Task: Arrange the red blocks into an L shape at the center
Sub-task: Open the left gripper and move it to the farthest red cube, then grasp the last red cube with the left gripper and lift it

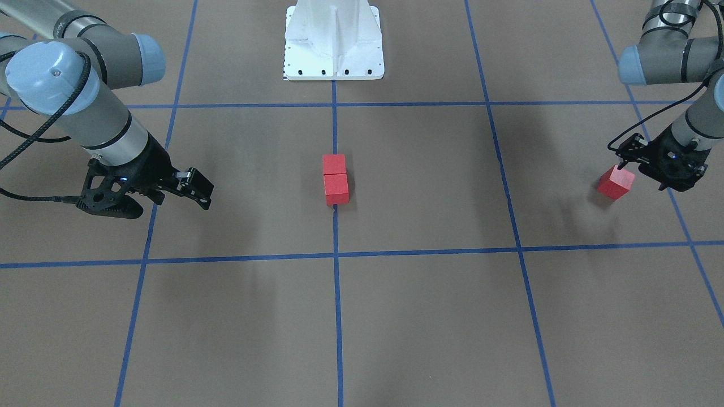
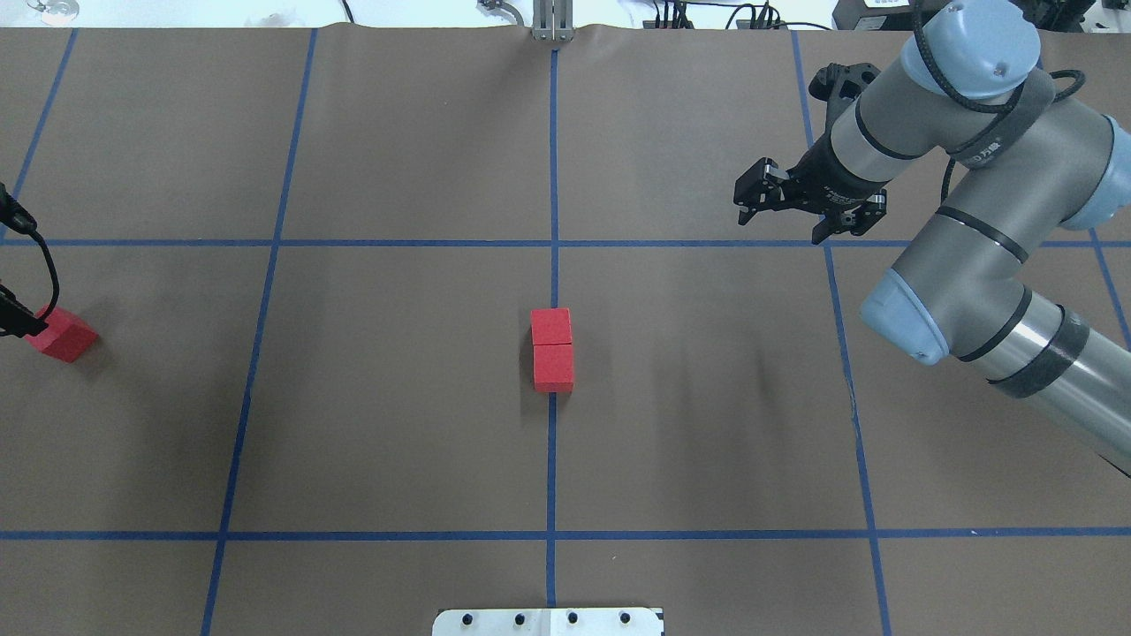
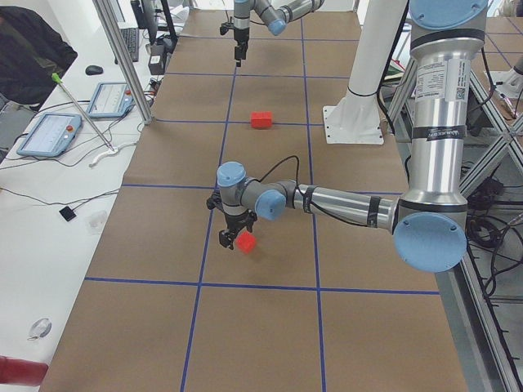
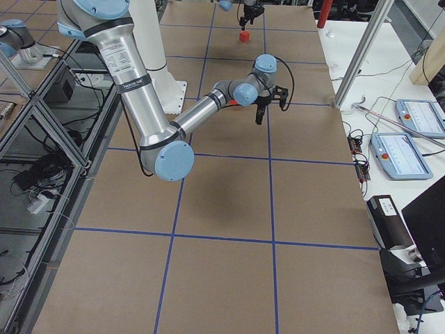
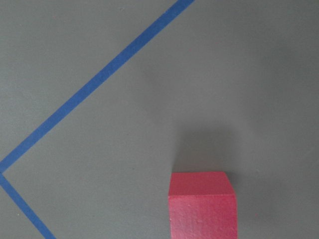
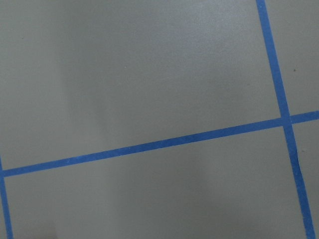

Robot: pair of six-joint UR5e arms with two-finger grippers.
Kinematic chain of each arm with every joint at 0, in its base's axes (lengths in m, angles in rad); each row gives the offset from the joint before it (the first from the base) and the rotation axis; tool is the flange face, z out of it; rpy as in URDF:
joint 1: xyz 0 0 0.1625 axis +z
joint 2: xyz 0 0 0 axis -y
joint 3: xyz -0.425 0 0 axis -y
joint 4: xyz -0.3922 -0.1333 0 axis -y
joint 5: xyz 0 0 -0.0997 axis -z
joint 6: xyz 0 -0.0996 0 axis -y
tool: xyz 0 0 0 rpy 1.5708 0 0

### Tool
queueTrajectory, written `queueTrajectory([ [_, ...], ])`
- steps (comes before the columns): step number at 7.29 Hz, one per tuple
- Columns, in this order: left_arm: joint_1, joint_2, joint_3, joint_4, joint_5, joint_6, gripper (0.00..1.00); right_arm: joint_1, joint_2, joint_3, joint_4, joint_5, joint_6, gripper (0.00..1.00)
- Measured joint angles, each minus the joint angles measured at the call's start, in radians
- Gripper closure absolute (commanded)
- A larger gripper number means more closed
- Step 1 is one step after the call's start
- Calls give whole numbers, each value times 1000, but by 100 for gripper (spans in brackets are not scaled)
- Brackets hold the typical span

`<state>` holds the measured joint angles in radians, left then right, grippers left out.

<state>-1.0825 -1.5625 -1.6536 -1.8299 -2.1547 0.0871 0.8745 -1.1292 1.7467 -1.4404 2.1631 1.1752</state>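
Note:
Two red blocks (image 1: 335, 178) (image 2: 552, 349) sit touching in a straight row on the blue tape line at the center (image 2: 551, 424). The third red block (image 1: 615, 182) (image 2: 62, 334) rests on the brown surface far out on my left side. It also shows low in the left wrist view (image 5: 202, 205). My left gripper (image 1: 640, 175) is open just above this block, with one fingertip (image 1: 621, 165) at the block's edge. My right gripper (image 1: 169, 200) (image 2: 782, 216) is open and empty, hovering above the surface on my right side, away from all the blocks.
The white base plate (image 1: 334, 56) (image 2: 548, 621) stands at the robot's edge of the table. Blue tape lines (image 6: 149, 145) divide the brown surface into squares. Beyond the far table edge, tablets (image 3: 49, 135) and an aluminium post (image 3: 122, 57) stand on a white bench.

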Motion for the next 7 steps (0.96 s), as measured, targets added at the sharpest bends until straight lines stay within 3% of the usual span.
queueTrajectory([
  [7, 24, -34, 32, -1, -2, -116, 0, -2, 1, -1, 0, 0, 3, 0],
])
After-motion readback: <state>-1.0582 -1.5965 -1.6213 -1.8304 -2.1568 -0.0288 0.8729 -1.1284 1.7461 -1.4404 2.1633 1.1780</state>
